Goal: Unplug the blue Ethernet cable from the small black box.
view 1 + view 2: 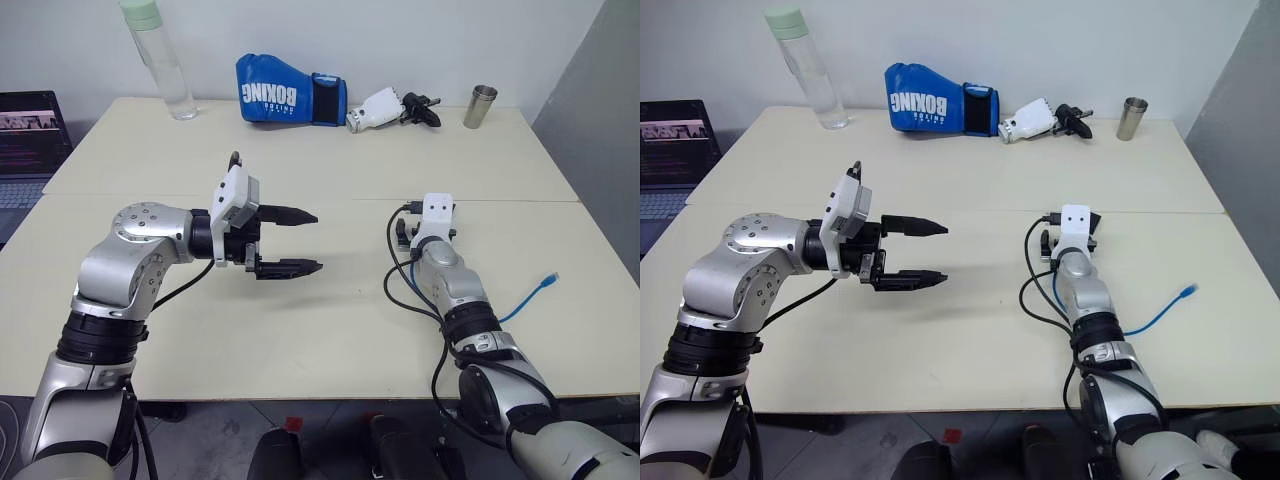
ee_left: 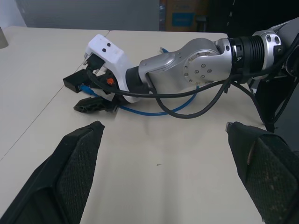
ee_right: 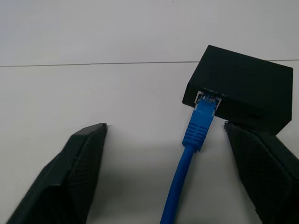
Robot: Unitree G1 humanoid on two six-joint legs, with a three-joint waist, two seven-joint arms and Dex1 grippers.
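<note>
On the table, the right tool (fingers apart) straddles the blue Ethernet cable.

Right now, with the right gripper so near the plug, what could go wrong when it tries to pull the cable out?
1. The blue Ethernet cable is plugged into the small black box, and nothing holds the box: the left gripper is open and away from it, so pulling may drag the box.
2. The right gripper is open astride the plug, with one finger near the box; closing may pinch the box instead.
</note>
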